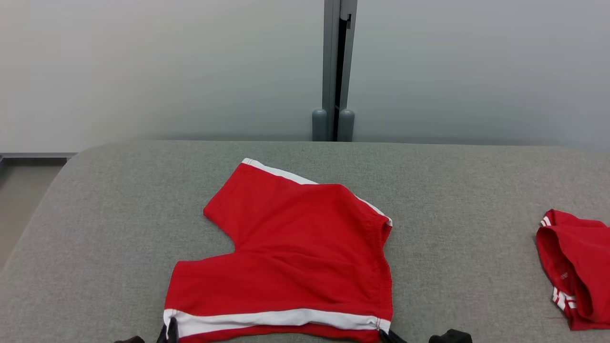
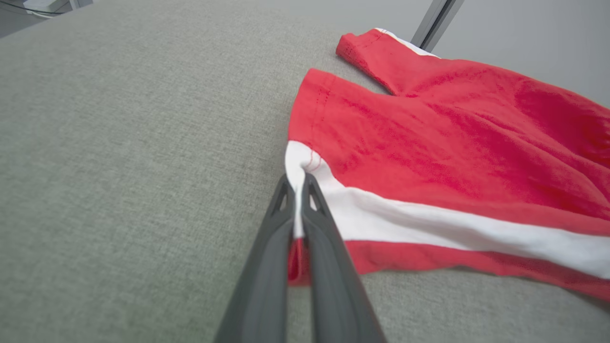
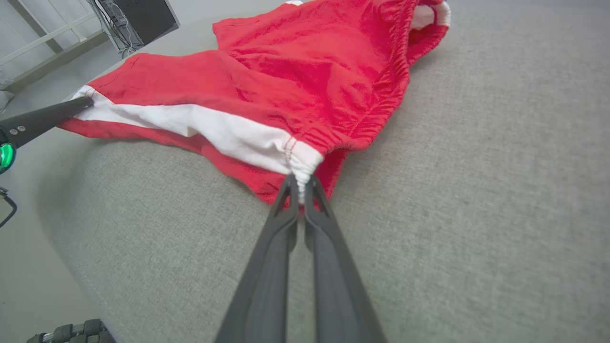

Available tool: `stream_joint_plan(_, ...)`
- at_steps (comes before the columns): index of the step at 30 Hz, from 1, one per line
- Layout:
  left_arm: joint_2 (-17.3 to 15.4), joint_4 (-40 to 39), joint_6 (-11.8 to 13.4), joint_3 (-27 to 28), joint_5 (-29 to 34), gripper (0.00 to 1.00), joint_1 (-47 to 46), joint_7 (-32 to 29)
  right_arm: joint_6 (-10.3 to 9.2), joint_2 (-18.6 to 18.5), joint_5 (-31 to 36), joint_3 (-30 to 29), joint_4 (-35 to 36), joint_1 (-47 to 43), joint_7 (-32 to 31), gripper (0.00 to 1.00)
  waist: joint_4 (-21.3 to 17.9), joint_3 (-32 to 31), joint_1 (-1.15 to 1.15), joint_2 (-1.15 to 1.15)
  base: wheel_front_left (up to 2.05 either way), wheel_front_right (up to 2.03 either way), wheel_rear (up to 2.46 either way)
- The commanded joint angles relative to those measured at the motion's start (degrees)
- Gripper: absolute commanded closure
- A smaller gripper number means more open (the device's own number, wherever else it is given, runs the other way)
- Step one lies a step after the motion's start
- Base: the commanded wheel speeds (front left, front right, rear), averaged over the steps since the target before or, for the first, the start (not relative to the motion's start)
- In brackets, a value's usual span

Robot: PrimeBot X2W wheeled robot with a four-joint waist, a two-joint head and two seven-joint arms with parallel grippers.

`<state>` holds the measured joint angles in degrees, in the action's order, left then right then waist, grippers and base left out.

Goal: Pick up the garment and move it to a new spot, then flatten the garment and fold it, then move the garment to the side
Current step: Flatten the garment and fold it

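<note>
I find the left gripper [image 2: 298,190] clamped on the white-striped leg hem of the red garment [image 1: 295,247], and the right gripper [image 3: 300,190] clamped on its waistband corner. The red garment lies spread on the grey table [image 1: 452,190] ahead of both fingertips.

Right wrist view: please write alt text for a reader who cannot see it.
The right gripper is shut on the red shorts at the waistband end of their white side stripe. The shorts lie spread on a grey fabric-covered table, and the left gripper pinches the stripe's other end, at the leg hem.
</note>
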<state>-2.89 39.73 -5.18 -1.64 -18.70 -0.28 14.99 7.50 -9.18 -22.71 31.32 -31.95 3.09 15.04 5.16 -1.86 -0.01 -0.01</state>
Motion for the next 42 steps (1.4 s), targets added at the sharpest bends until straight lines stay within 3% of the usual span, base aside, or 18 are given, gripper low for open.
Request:
stream_joint_plan(1,0.0,-0.9,-0.2,0.4,0.6,1.0,-1.2,0.3,-0.02,-0.3,0.3,-0.2,0.5,1.0,0.2,1.0,0.0,0.4,0.01,0.01,0.0,0.0,0.0)
stream_joint_plan(6,-0.2,-4.5,-0.6,1.3,2.7,1.0,-6.7,0.3,-0.02,0.3,0.7,-2.3,1.8,4.8,0.2,1.0,-0.5,2.4,0.01,0.01,0.0,0.0,0.0)
stream_joint_plan(13,-3.9,-4.3,-1.9,-0.3,5.7,1.0,-20.4,0.3,-0.02,1.2,0.9,-5.6,1.8,13.7,0.2,1.0,-1.9,9.4,0.01,0.01,0.0,0.0,0.0)
stream_joint_plan(19,-7.8,1.5,-2.3,-4.7,5.9,1.0,-33.8,0.2,-0.02,3.0,0.5,-6.2,0.1,22.6,0.2,1.0,-3.9,16.6,0.01,0.01,0.0,0.0,0.0)
stream_joint_plan(29,-13.4,11.1,-2.3,-16.2,-0.6,1.0,-49.7,-0.3,-0.02,5.2,0.6,-5.4,-2.1,32.6,0.2,1.0,-8.0,25.5,0.01,0.01,0.0,0.0,0.0)
stream_joint_plan(38,-14.7,19.2,-2.3,-19.4,-3.9,1.0,-55.7,0.0,-0.02,6.1,1.1,-6.6,-2.1,35.3,0.2,1.0,-10.7,28.8,0.01,0.01,0.0,0.0,0.0)
stream_joint_plan(39,-14.6,20.0,-2.3,-19.6,-4.2,0.44,-55.7,0.0,-0.02,6.1,1.5,-6.8,-1.9,35.3,0.2,0.78,-10.8,28.9,0.01,0.01,0.0,0.0,0.0)
stream_joint_plan(40,-14.3,20.6,-2.3,-19.7,-4.6,0.0,-55.7,0.1,-0.02,6.2,2.0,-6.7,-1.9,35.4,0.2,0.24,-10.9,28.9,0.01,0.01,0.0,0.0,0.0)
stream_joint_plan(41,-14.2,21.3,-2.3,-19.8,-4.7,0.0,-55.7,0.1,-0.02,6.2,2.4,-6.8,-1.7,35.4,0.2,0.0,-10.9,28.9,0.01,0.01,0.0,0.0,0.0)
stream_joint_plan(42,-14.0,21.9,-2.3,-19.8,-5.0,0.0,-55.5,0.2,-0.02,6.2,2.9,-7.1,-1.4,35.2,0.2,0.0,-10.8,28.7,0.01,0.01,0.0,0.0,0.0)
